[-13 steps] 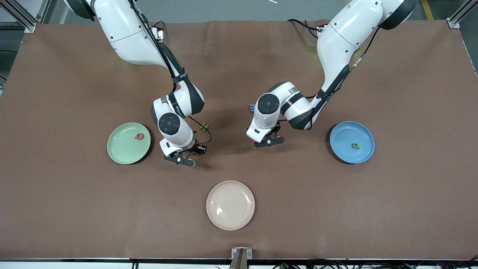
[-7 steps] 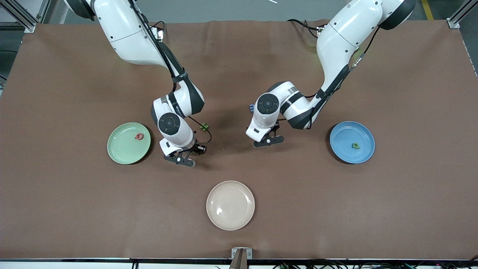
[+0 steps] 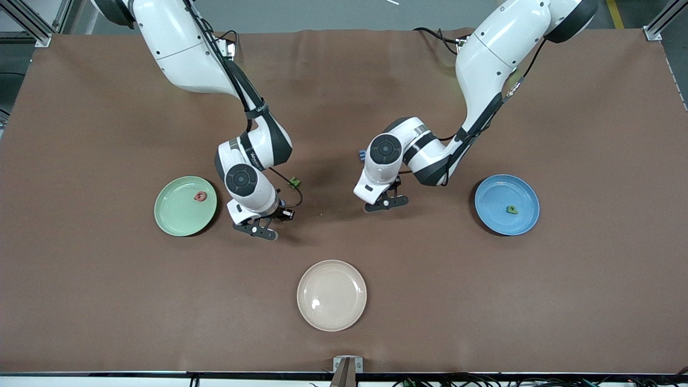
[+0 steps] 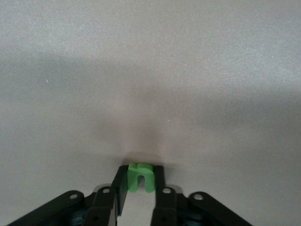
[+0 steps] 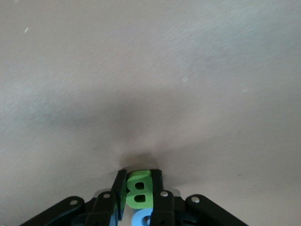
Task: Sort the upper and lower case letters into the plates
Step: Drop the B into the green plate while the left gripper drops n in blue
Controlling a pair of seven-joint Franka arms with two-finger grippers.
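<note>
Brown table mat [image 3: 484, 301] mostly bare: wide open surface toward both ends and along the edge nearest the front camera.

Cream plate [image 3: 331, 295] sits alone, nearest the camera, well apart from both arms. Pale green plate [image 3: 185, 206] lies toward the right arm's end, a pink-red letter [image 3: 200, 196] in it. Blue plate [image 3: 506, 204] lies toward the left arm's end, a small green letter [image 3: 512, 209] in it.

Right gripper [image 5: 138, 188] is low over the mat, just beside the green plate; fingers pressed onto a green letter B [image 5: 139, 190]. A blue letter [image 5: 141, 219] shows close by the fingers.

Left gripper [image 4: 139, 181] is low over the mat's middle, well apart from the blue plate; fingers pinch a green letter with a notched top [image 4: 139, 177].

Two loose letters lie on the mat by the wrists, farther from the camera than the grippers: a green piece [image 3: 293, 182] and a blue piece [image 3: 362, 155].
</note>
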